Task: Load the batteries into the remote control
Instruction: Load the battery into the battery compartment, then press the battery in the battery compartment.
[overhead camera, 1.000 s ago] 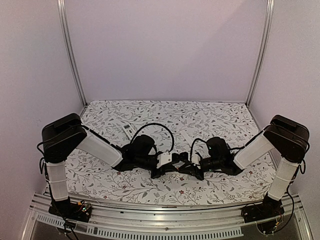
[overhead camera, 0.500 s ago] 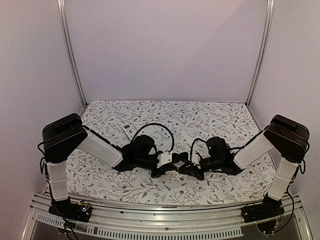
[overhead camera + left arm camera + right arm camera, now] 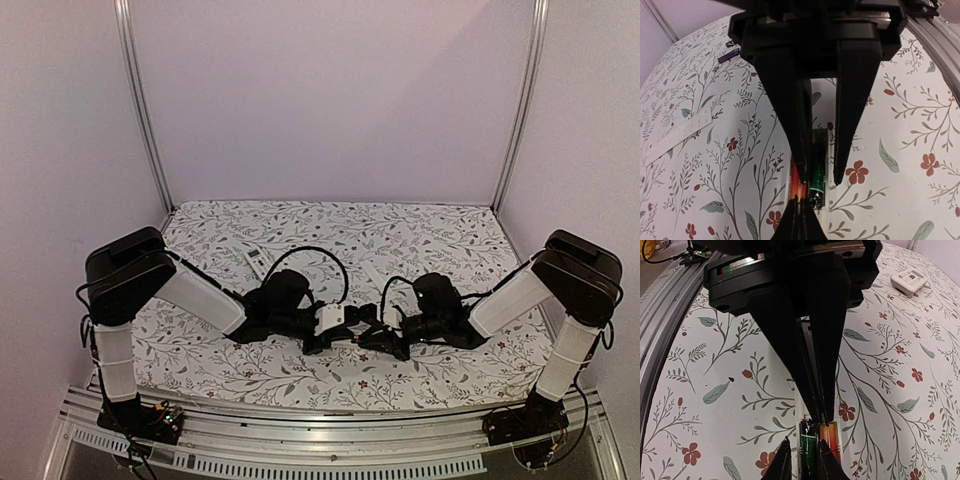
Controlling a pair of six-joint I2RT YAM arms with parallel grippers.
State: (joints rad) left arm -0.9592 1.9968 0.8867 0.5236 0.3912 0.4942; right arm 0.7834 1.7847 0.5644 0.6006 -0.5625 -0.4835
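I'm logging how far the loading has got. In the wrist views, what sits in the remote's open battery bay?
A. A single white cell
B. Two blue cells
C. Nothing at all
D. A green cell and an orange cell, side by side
D: both wrist views show a green battery lying beside an orange battery in the open bay of the remote.

Floral-print surface (image 3: 330, 225), bounded by pale walls (image 3: 330, 100) and aluminium corner posts (image 3: 140, 110), bearing a small white keypad device (image 3: 255, 262) rear-left.
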